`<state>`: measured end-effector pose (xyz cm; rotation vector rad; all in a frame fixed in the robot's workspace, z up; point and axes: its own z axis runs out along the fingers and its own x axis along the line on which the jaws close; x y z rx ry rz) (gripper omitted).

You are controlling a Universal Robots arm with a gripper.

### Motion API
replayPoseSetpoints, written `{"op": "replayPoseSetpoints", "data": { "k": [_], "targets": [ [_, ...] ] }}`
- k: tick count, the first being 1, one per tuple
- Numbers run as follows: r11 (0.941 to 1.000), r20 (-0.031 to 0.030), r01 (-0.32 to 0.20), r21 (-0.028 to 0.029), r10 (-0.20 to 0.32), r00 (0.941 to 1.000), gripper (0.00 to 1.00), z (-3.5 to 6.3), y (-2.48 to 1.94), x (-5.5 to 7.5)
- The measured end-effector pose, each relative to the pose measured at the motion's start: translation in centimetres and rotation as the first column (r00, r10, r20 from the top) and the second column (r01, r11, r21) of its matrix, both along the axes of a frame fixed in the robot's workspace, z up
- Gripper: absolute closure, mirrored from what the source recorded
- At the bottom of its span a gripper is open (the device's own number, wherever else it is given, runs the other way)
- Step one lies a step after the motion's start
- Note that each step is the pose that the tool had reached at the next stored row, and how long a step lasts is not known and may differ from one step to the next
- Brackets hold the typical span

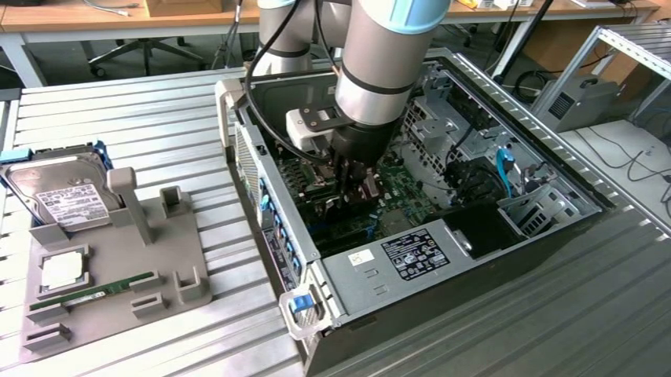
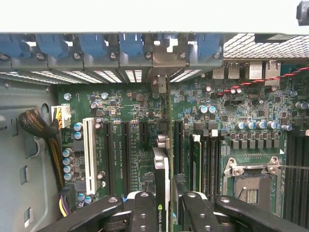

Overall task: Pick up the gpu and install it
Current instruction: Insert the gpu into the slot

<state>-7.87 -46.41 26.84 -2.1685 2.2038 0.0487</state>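
In the wrist view I see the gpu edge-on: a thin dark card with a green-and-white label, standing upright over the green motherboard. Its silver bracket reaches the row of rear slot openings with blue clips. My gripper is shut on the card, with one black finger on each side. The card runs along the black expansion slots; I cannot tell whether its edge is seated. In the exterior view the gripper is down inside the open computer case, holding the gpu.
Beside the case, at the exterior view's left, a grey holder carries a hard drive, a processor chip and a green memory stick. Cables, capacitors and the processor socket crowd the board around the card.
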Motion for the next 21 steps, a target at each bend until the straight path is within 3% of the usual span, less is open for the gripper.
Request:
{"op": "replayPoseSetpoints", "data": {
  "k": [11,15,21],
  "targets": [
    [1.0000,0.0001,0.000,0.0005,0.000,1.0000,0.73,-0.02,0.01,-0.01],
    [1.0000,0.0001,0.000,0.0001,0.000,1.0000,0.55,0.00,0.00,0.00],
    [1.0000,0.0000,0.000,0.0000,0.000,1.0000,0.55,0.01,0.00,0.00]
  ]
}}
